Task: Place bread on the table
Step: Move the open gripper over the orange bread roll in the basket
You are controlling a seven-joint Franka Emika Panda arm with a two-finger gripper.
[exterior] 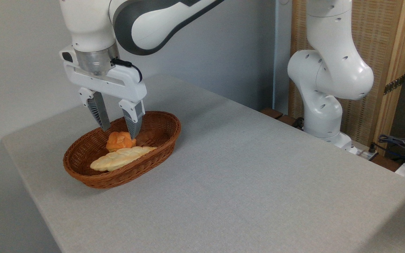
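Camera view from across the room: the white arm reaches over the far left part of the tabletop, with its gripper pointing straight down above the brown wicker basket. The jaws are spread wide, with nothing between them. Their ribbed grey fingers hang to either side, and the right-hand tip comes down just at the upper right edge of the bread, though I can't tell from here whether it touches. The left-hand tip sits a little higher, in front of the basket's back wall.

That bread, a small orange-golden knotted bun, lies inside the basket toward its rear, not on the grey surface. Right in front of it, touching or nearly so, lies a long pale braided loaf stretched along the basket's length. The basket itself rests near the left corner of the tabletop, and the wide stretch of grey fabric-like surface to its right holds nothing.

Off to the right, beyond the far edge, stands the arm's white base column in front of a wooden-framed woven screen, and a tangle of cables lies at the right edge.
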